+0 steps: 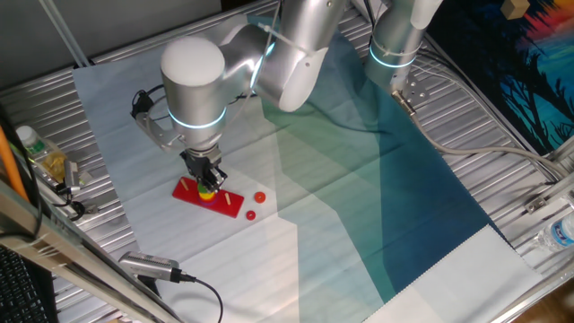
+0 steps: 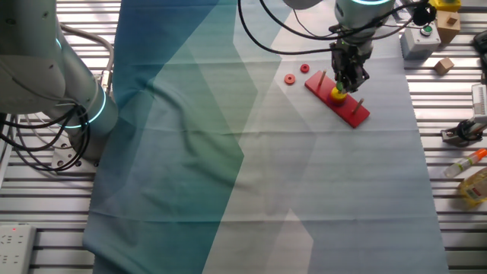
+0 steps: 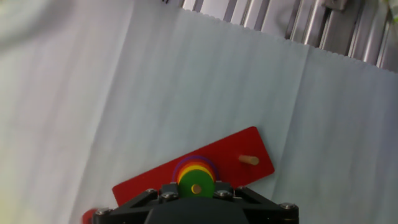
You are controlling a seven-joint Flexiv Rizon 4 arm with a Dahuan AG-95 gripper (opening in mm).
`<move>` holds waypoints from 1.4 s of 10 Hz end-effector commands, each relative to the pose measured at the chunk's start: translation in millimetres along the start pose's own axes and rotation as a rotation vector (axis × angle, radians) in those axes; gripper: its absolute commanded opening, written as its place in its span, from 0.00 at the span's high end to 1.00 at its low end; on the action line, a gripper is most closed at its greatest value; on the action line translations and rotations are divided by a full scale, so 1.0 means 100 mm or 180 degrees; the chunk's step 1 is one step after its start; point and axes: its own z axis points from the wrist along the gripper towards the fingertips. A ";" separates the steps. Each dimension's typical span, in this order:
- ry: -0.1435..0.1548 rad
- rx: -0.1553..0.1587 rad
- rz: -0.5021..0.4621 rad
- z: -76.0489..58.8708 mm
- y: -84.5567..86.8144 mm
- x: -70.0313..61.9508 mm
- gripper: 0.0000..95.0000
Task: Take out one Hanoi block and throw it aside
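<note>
The Hanoi block, a tiny green disc (image 3: pixel 196 185), tops a stack of coloured discs on the middle peg of a red base (image 3: pixel 224 155). In the hand view my gripper (image 3: pixel 196 190) has its black fingers pressed against both sides of the green disc, which is still on its peg. In the fixed views the gripper (image 1: pixel 207 182) (image 2: pixel 344 85) stands straight down over the base (image 1: pixel 191 194) (image 2: pixel 354 112); the yellow disc (image 1: pixel 207 191) (image 2: pixel 335 93) shows below the fingers. Two small red discs (image 1: pixel 259 196) (image 2: pixel 289 79) lie on the cloth beside the base.
A bare wooden peg (image 3: pixel 249 160) stands at the base's end. A bottle and clutter (image 1: pixel 36 152) sit at the table's left edge, a cabled device (image 1: pixel 151 265) in front. A button box (image 2: pixel 419 38) and tools (image 2: pixel 464 133) lie beside the cloth.
</note>
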 end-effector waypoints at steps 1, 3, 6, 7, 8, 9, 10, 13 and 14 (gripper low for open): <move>-0.0004 0.0000 0.0004 -0.05 0.01 0.02 1.00; 0.0018 0.0003 0.0026 -0.13 0.02 0.03 1.00; 0.0038 -0.0012 0.0049 -0.29 0.03 0.04 1.00; 0.0052 -0.0008 0.0045 -0.36 0.04 0.05 1.00; 0.0076 0.0003 0.0039 -0.41 0.05 0.06 1.00; 0.0111 0.0016 0.0040 -0.45 0.06 0.07 1.00; 0.0136 0.0012 0.0033 -0.49 0.05 0.09 1.00; 0.0207 -0.0023 -0.0109 -0.64 -0.18 0.19 1.00; 0.0197 -0.0045 -0.0158 -0.66 -0.33 0.26 1.00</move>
